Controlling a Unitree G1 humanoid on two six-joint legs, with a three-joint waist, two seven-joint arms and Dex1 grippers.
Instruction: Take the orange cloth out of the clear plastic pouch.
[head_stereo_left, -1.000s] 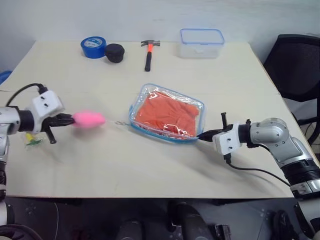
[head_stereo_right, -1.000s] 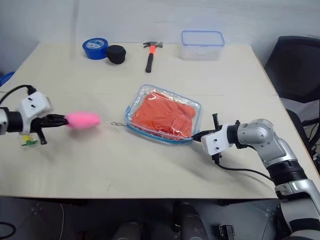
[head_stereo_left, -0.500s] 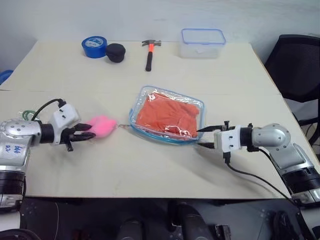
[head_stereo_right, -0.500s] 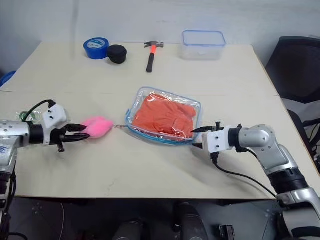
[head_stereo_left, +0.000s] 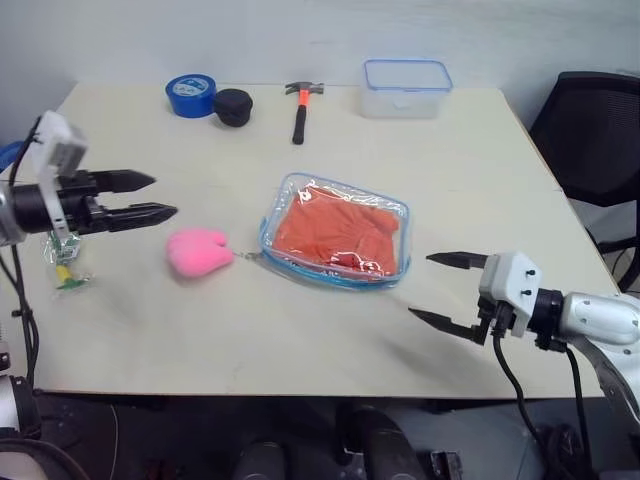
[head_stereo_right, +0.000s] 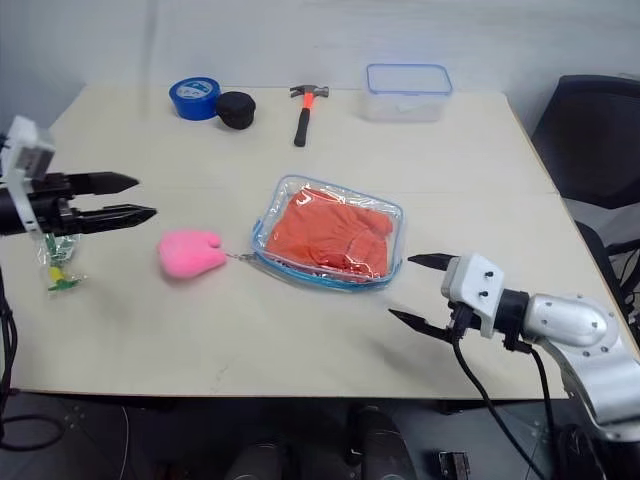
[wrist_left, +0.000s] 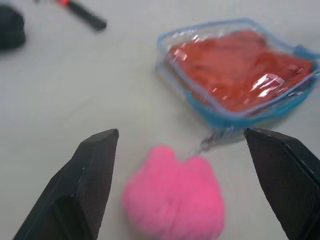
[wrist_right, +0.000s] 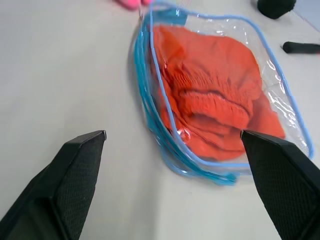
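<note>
A bright orange wrinkled cloth (head_stereo_left: 338, 232) fills a clear soft plastic pouch (head_stereo_left: 395, 215) with light blue zipper trim. A fluffy pink plush toy (head_stereo_left: 197, 251) lies on the pale beige table (head_stereo_left: 150, 330).

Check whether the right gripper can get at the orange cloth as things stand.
Probably not directly: the right gripper is open with clear table before it, but the orange cloth lies inside the clear plastic pouch.

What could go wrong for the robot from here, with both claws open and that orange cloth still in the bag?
The orange cloth fills the clear plastic pouch tightly, so pulling on it could drag the whole pouch along, since the left gripper and right gripper are both open and off it. The pink plush toy looks chained to the pouch and might snag or get grabbed by mistake. The pouch's thin, slippery edge may also be hard to pinch.
</note>
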